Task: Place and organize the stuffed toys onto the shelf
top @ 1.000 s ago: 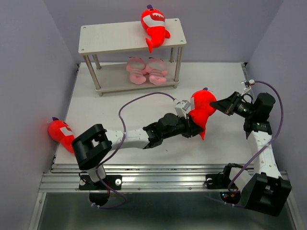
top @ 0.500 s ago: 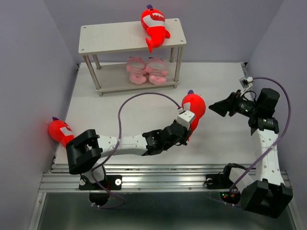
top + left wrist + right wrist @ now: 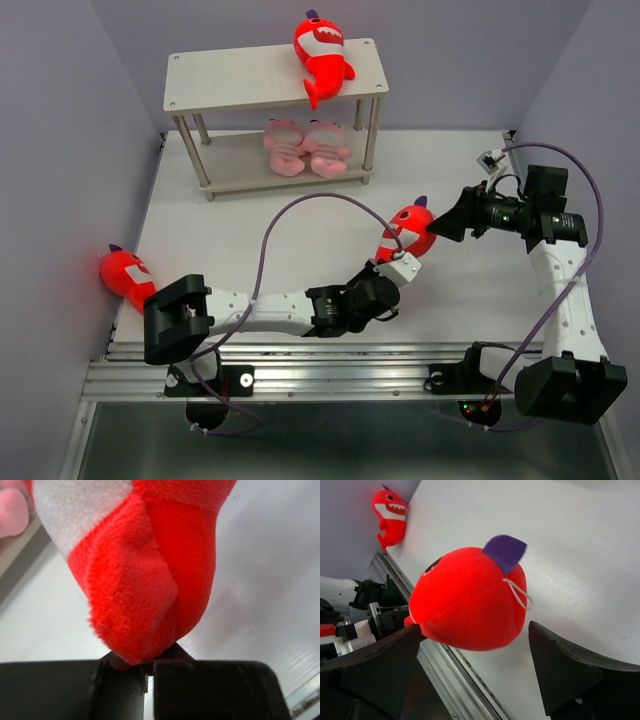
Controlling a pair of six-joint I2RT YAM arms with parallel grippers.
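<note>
Left wrist view shows my left claw (image 3: 147, 667) shut on only a thin pinch at the tail end of a red shark (image 3: 150, 570). The rest of the plush bulges out past the jaws, with the pale worktop (image 3: 260, 580) behind it. That small bite is my first worry. The body is far bulkier than what I hold, so a quick swing could pull the fold out and drop the toy.

My right claw (image 3: 475, 630) is spread wide, one finger on either side of the shark's round head, touching nothing that I can make out. If the left lets go before the right has closed, the shark falls. If the right closes on that smooth dome, I judge the head may squirt out rather than seat. The purple fin (image 3: 505, 552) and the white loop (image 3: 519, 594) beside it could also snag a finger.

Further out, the shelf (image 3: 240, 80) stands at the far side. A second shark (image 3: 322, 52) sits at the right end of its top board, tail hanging over the front edge. A careless placing beside it could knock it off. Two pink toys (image 3: 305, 146) lie side by side on the lower board. A third shark (image 3: 125, 275) lies against the left wall, well apart from both claws.
</note>
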